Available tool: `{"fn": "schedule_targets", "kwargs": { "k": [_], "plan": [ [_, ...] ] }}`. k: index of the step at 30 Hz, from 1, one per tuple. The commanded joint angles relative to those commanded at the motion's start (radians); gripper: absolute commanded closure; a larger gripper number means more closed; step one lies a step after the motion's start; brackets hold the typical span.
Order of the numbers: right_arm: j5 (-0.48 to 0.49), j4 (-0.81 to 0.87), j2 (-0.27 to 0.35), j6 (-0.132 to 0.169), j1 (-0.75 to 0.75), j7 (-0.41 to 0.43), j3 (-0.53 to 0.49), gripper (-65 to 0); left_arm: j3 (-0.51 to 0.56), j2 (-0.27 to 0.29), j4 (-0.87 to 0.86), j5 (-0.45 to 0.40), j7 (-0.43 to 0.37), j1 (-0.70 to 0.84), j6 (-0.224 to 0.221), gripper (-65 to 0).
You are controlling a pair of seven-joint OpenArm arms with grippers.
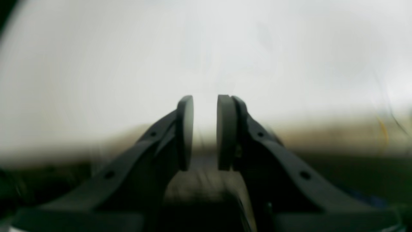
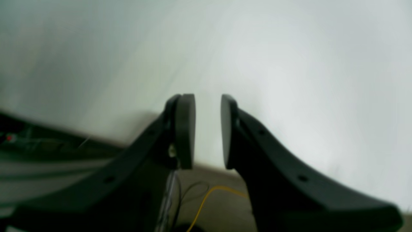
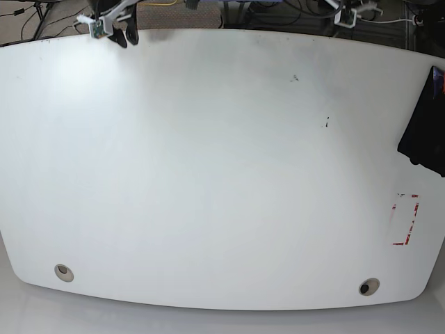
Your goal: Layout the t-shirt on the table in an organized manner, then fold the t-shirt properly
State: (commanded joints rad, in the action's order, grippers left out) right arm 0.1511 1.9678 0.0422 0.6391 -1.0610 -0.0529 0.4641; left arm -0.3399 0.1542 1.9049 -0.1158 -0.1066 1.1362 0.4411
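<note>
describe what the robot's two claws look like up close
Both look alike: the left claw and right claw each have two matte dark grey curved plastic arms with small round holes, ending in narrow, straight, upright finger pads. No markings show; the wrist views are blurred.

Table [image 3: 208, 174] smooth, white, faintly glossy; t-shirt [image 3: 424, 132] matt black cloth.

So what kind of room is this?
Probably a robot lab or workshop: a big white table with marks, cables on the floor behind it, and robot grippers at its far edge.
</note>
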Motion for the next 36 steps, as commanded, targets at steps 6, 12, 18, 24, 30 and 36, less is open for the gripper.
{"fn": "schedule_targets", "kwargs": {
  "k": [6,12,18,24,30,36],
  "plan": [
    [0.031,-0.075,0.005,0.0,-0.087,0.0,-0.025,-13.0,0.035,-0.064,-0.141,0.071,0.0,0.068,0.0,-11.1],
    [0.003,-0.276,0.034,0.0,-0.049,0.006,-0.095,-13.0,0.117,-0.155,-0.44,0.066,-0.003,-0.052,-0.002,-11.1],
    [0.003,-0.516,0.068,-0.003,0.072,0.028,-0.146,-13.0,0.164,-0.186,-0.717,0.064,-0.005,-0.221,-0.003,-11.1],
    [0.002,-0.721,0.072,-0.002,0.19,0.054,-0.16,-13.0,0.167,-0.186,-0.928,0.06,-0.005,-0.371,-0.003,-11.1],
    [-0.028,-0.895,0.103,-0.008,0.308,0.055,-0.224,-13.0,0.175,-0.21,-1.125,0.06,-0.005,-0.516,-0.005,-11.1],
    [-0.083,-1.043,0.097,-0.011,0.423,0.055,-0.245,-13.0,0.181,-0.235,-1.332,0.06,-0.002,-0.672,-0.005,-11.1]
  ]
}}
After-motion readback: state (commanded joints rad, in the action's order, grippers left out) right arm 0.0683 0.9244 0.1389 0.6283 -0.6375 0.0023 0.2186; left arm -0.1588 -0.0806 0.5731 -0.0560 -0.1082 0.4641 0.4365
